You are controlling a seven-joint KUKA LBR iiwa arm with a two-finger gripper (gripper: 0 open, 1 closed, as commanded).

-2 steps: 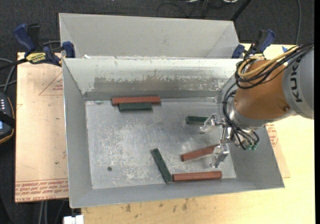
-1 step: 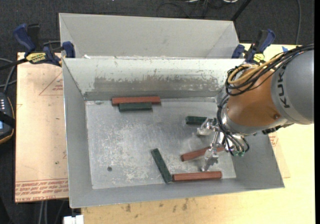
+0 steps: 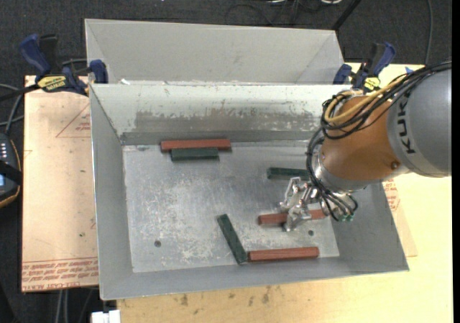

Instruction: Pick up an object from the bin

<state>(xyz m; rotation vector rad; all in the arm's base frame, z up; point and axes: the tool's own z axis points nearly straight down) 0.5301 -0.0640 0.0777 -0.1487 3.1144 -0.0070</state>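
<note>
Tool touching short flat red-brown bar, scuffed grey metal bin, opening unclear

The arm is a thick, rounded grey link with a dull sheen, marked in black lettering of which "KU" can be read. Its wrist wears a smooth orange cover. Black and yellow cables loop over the cover's top. The gripper is pale bare metal, with thin wires beside it.
</note>
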